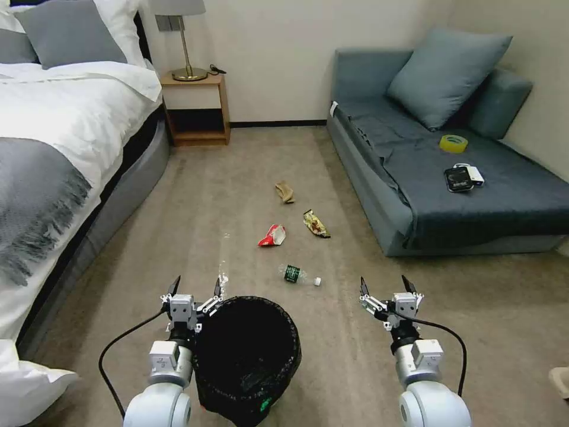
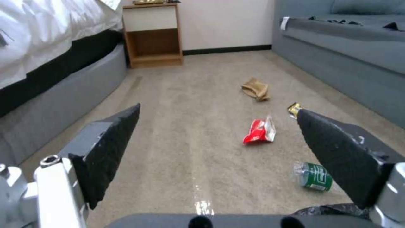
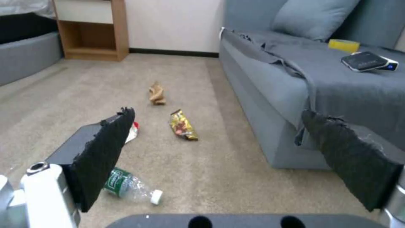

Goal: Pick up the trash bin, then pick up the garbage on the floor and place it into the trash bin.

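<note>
Bin [image 1: 246, 356] on the carpet [image 1: 355, 332], nearest the robot, just right of the left hand [image 1: 196, 287]. Both hands wide open and empty; right hand [image 1: 386, 287] well right. Bottle [image 1: 294, 274], red wrapper [image 1: 272, 235], yellow wrapper [image 1: 316, 224] and paper [image 1: 285, 191] lie beyond.

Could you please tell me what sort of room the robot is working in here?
Most likely a hotel-style bedroom: a white-sheeted bed with a grey throw, a wooden nightstand with a brass lamp and a grey-blue sofa bed stand around the beige carpet.
</note>
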Controlling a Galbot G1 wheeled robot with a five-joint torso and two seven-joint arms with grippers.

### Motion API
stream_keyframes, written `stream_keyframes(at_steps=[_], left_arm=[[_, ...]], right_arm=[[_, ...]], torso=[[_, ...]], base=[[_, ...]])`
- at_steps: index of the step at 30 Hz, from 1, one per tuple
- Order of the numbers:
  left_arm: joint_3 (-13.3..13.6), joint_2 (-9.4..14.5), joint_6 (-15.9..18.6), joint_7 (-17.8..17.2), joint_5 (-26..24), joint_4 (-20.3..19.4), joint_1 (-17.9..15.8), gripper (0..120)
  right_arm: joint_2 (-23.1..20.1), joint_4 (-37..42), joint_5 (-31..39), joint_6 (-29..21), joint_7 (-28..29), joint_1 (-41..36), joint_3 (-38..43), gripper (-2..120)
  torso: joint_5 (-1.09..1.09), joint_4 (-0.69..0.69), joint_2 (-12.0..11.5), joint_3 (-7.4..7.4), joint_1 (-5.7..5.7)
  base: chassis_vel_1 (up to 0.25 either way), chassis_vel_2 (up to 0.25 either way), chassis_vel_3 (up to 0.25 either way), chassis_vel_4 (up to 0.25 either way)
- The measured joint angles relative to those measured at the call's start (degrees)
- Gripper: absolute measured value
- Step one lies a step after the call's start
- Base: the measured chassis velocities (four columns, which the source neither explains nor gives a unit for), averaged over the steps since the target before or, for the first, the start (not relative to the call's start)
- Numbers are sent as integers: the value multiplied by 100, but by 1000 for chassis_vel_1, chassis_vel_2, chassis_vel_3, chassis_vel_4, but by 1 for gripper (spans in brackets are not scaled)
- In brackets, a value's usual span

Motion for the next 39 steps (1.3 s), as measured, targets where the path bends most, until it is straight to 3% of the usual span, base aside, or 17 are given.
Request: stream_keyframes(at_steps=[8,12,15,16,17,18,22,24,36,37,39], left_arm=[[0,4,31,-25,0,-22,2,100],[14,25,215,-172,-10,-193,10,100],[42,99,668,-561,-87,-670,39,100],[42,99,668,-561,-87,-670,39,100],[64,147,982,-816,-140,-968,66,100],[81,183,1214,-1018,-179,-1213,82,100],[122,261,1733,-1445,-265,-1724,122,100],[151,336,2192,-1836,-337,-2201,156,100],[162,354,2329,-1933,-388,-2300,171,100],[188,401,2677,-2084,-850,-2293,227,100],[198,420,2817,-2140,-1043,-2274,251,100]], right_arm=[[3,24,2,-21,27,-5,-6,100],[18,281,21,-232,236,-47,-59,100],[39,857,99,-751,737,-206,-225,100],[39,857,99,-751,737,-206,-225,100],[52,1155,143,-1036,1009,-300,-313,100],[-5,1360,304,-1225,1102,-380,-359,100],[-207,1671,615,-1523,1206,-535,-413,100],[-335,1764,727,-1657,1249,-643,-447,100],[-381,1828,755,-1680,1286,-779,-525,100],[-385,1833,747,-1677,1284,-836,-531,100],[-390,1833,747,-1676,1284,-844,-528,100]], torso=[[0,0,0,0,0],[-1,2,1,0,0],[2,0,2,0,0],[2,0,2,0,0],[-4,-1,1,0,0],[3,0,1,0,0],[-4,0,1,0,0],[2,0,1,0,0],[0,0,1,0,0],[0,0,0,0,0],[0,0,1,0,0]], base=[[0,0,0,0],[0,0,0,0],[0,0,0,0],[0,0,0,0],[0,0,0,0],[0,0,0,0],[0,0,0,0],[0,0,0,0],[0,0,0,0],[0,0,0,0],[0,0,0,0]])
